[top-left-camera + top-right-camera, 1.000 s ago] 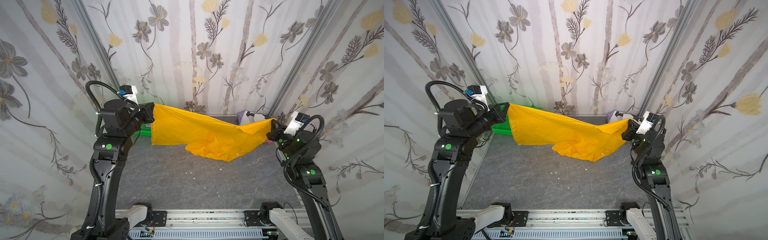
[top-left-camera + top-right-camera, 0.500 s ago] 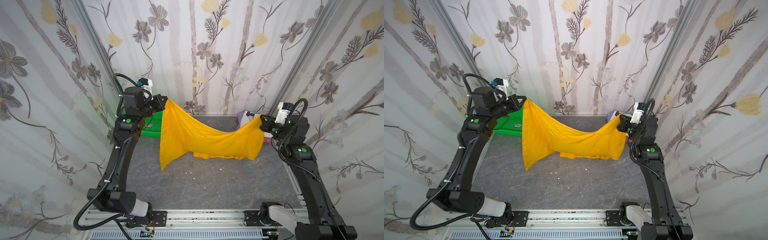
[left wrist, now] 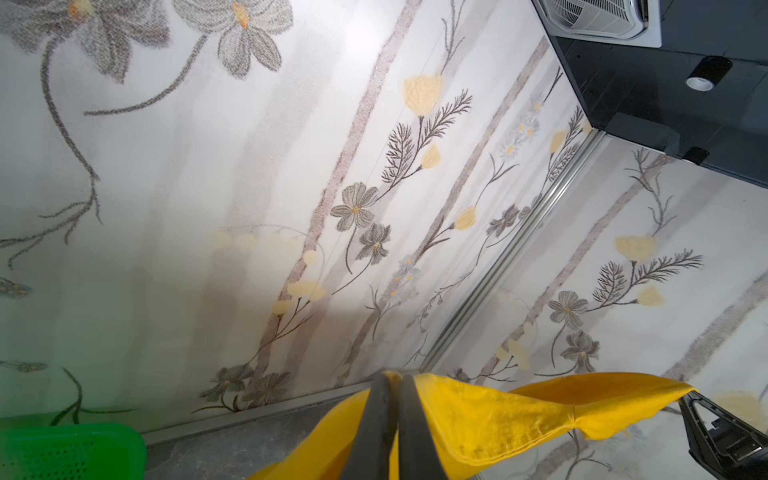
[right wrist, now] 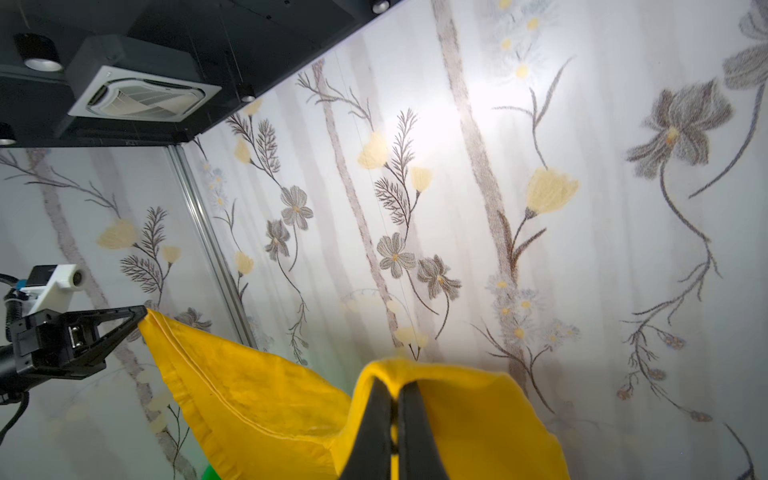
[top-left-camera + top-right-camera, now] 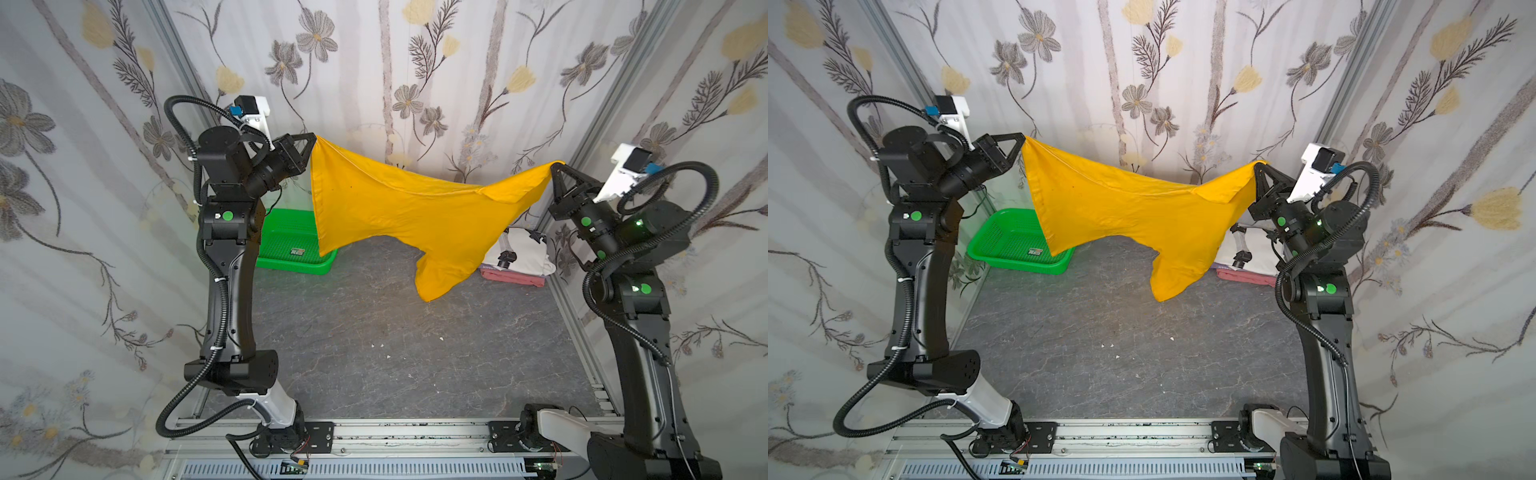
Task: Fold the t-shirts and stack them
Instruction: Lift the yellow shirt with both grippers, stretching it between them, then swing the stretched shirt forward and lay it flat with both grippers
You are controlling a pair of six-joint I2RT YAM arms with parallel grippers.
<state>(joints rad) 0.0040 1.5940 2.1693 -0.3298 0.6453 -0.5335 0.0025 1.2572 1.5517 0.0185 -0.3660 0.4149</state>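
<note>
While both arms are held high, the left hand point(image 5: 314, 139) is seen pressed shut on one corner of the mustard-yellow t-shirt point(image 5: 386, 208). The right hand point(image 5: 554, 167) is pinched on the opposite corner. The shirt is hung stretched between them above the tabletop point(image 5: 374, 353), with one flap drooping lower toward the right. Behind it, a white printed t-shirt point(image 5: 524, 248) is stacked on a salmon-pink t-shirt point(image 5: 515, 279) at far right. A green basket point(image 5: 286, 245) is set at far left.

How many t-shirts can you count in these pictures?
3. The yellow t-shirt hangs in the air between the left tool and right tool; the white printed t-shirt lies folded on the pink t-shirt at the back right. More may hide in that stack.
</note>
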